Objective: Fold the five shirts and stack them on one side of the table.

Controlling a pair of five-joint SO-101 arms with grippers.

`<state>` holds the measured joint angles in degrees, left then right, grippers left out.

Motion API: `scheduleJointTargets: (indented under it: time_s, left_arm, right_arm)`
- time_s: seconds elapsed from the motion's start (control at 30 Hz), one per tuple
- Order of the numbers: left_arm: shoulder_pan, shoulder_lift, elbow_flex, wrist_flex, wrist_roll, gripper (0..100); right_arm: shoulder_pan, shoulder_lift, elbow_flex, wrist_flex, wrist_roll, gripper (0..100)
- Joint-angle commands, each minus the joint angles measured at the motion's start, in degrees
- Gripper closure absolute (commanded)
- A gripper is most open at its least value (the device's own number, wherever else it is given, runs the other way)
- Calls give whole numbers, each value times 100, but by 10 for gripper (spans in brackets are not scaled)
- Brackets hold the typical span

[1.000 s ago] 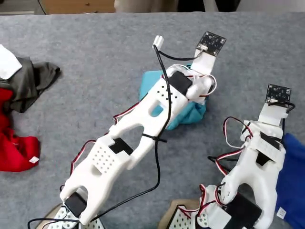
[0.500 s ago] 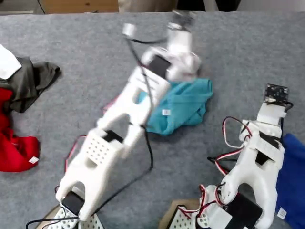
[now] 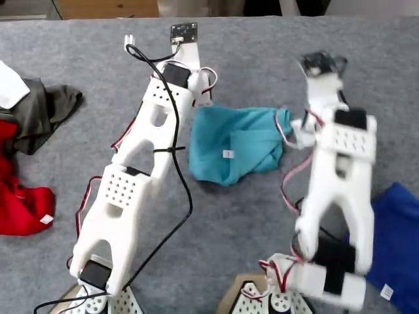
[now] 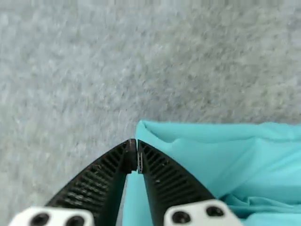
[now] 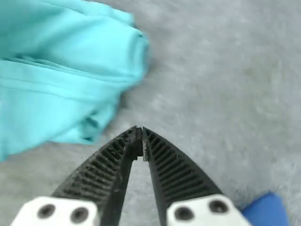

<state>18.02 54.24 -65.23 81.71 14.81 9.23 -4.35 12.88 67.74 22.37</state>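
Nearest, behind the right claw point(image 5: 140, 143) and off to its outer side, a blue shirt point(image 3: 396, 242) is lying at the tabletop's point(image 3: 366, 65) edge; well away beyond the left claw's point(image 4: 136, 157) outer side, a red shirt point(image 3: 23, 203) is sitting crumpled at the opposite edge. Between the two claws the teal shirt point(image 3: 236, 140) is lying loosely bunched on the grey felt, with a small white tag showing on top. The right claw is hanging clenched, its ribbed fingers point(image 5: 164, 160) pressing tip to tip and grasping nothing; it is hovering over bare felt just beside the shirt's rumpled end. The left claw is likewise clenched, its tips meeting right at the far corner of the teal shirt's other end; whether any cloth is caught between them I cannot tell. Farther out past the left claw, beyond the red shirt, a dark grey shirt point(image 3: 42, 111) is slumping in a heap, with a white one point(image 3: 10, 85) lying against it at the very edge.
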Motion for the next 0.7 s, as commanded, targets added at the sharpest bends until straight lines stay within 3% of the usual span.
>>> scheduleJointTargets:
  time_s: [0.0,0.33,0.67]
  left_arm:
    - [-26,-303,-607,712,53,981]
    - [0,-365,-1257,1257,167,981]
    - [299,338,-1073,879,501,981]
  right_arm:
    - [-532,1191,-1481,747,53,994]
    - [-673,3873,-3829,1670,9,994]
    - [-673,4101,-4048,1688,0,995]
